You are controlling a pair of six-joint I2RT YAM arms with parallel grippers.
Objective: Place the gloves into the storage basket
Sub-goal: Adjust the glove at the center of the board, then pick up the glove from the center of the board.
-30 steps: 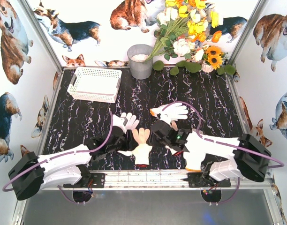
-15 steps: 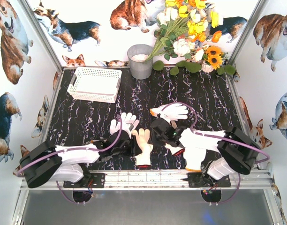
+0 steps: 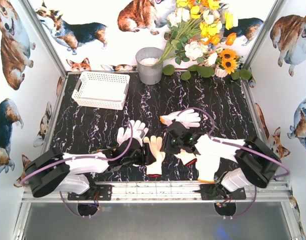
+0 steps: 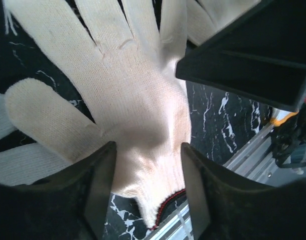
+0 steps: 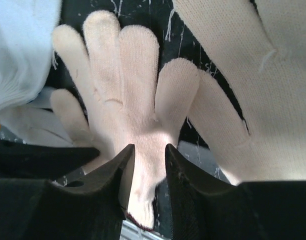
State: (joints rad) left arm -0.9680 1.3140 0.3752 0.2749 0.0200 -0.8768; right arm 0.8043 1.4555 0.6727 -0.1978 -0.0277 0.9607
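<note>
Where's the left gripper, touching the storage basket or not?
Apart. Top view: left gripper at a cream glove, bare table between it and the storage basket.

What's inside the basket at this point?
No glove shows in the basket, only its bare white floor, seen from above. A thin strip behind its near wall is hidden. The visible gloves lie well outside it.

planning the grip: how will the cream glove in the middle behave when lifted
Likely floppy: the cream glove is soft knit lying flat on the table, so its fingers would probably droop. Probably light, being thin cloth. The rough knit looks unlikely to slip, though it might snag the white glove beside it.
</note>
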